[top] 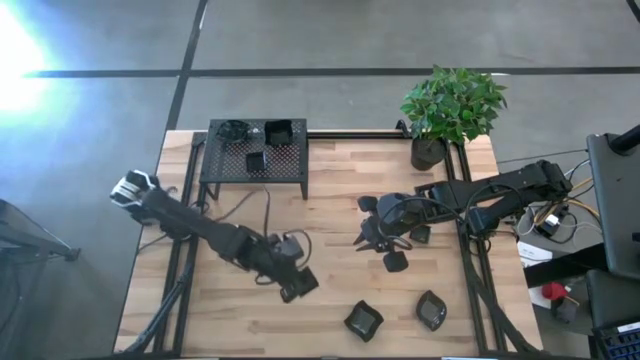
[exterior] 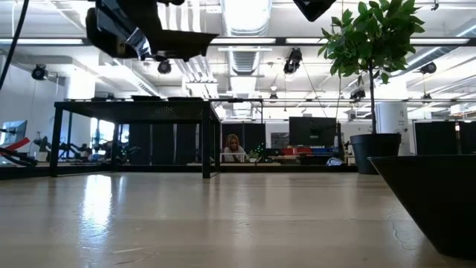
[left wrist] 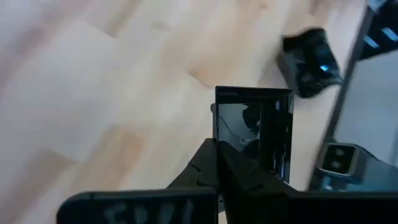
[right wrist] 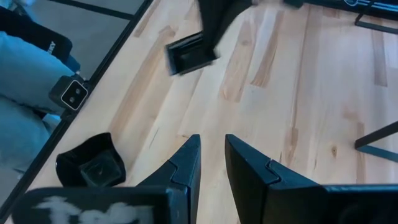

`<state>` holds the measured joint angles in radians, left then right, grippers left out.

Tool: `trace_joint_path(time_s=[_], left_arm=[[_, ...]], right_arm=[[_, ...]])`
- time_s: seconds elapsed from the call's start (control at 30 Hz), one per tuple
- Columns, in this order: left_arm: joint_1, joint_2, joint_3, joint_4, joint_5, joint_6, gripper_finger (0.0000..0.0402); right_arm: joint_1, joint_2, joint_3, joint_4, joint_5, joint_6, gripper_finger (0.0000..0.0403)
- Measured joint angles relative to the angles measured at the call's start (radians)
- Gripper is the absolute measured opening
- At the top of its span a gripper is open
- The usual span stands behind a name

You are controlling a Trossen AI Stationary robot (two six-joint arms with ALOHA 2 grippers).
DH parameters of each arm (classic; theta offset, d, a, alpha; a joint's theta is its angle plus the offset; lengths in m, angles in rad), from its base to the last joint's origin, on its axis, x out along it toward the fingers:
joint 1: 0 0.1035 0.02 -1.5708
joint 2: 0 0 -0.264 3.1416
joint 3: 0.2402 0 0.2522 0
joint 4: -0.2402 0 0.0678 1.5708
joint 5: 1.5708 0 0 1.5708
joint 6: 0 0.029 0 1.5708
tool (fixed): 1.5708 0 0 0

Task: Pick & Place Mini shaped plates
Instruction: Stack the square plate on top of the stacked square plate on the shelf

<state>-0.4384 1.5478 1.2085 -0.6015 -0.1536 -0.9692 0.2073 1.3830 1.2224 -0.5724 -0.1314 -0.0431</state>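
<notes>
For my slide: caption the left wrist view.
Left tool holds a square mini plate above the wooden table; another plate lies beyond.

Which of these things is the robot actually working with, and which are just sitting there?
Working with:
- square mini plate held by the left gripper
- mini plates on the table
- perforated stand, where the plates go
- right gripper, empty

Just there:
- potted plant

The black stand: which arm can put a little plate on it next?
Probably left: the left pincer grips a square plate, and the stand sits on its side; the right pincer is open, empty.
</notes>
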Motion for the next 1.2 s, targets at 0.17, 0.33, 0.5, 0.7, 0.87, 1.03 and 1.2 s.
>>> trace_joint_path(time_s=[0.17,0.33,0.5,0.7,0.87,1.03,1.2], left_arm=[[0.054,-0.093,-0.001,-0.113,-0.043,0.057,0.0000],[0.132,-0.161,-0.003,-0.200,-0.061,0.133,0.0000],[0.221,-0.206,-0.003,-0.259,-0.061,0.223,0.0000],[0.319,-0.241,-0.003,-0.305,-0.046,0.317,0.0000],[0.384,-0.274,-0.003,-0.329,-0.044,0.363,0.0000],[0.422,-0.312,-0.003,-0.330,-0.042,0.377,0.0000],[0.460,-0.358,-0.003,-0.329,-0.041,0.376,0.0000]], right_arm=[[0.000,0.000,0.000,0.000,0.000,0.023,0.0068],[0.000,0.000,0.000,0.000,0.000,0.025,0.0068],[0.000,0.000,0.000,0.001,0.001,0.020,0.0068],[0.000,0.000,0.000,0.002,0.002,0.010,0.0068],[0.000,0.000,0.000,0.003,0.002,0.009,0.0068],[0.000,0.000,0.000,0.005,0.002,0.009,0.0068],[0.000,0.000,0.000,0.006,0.002,0.009,0.0068]])
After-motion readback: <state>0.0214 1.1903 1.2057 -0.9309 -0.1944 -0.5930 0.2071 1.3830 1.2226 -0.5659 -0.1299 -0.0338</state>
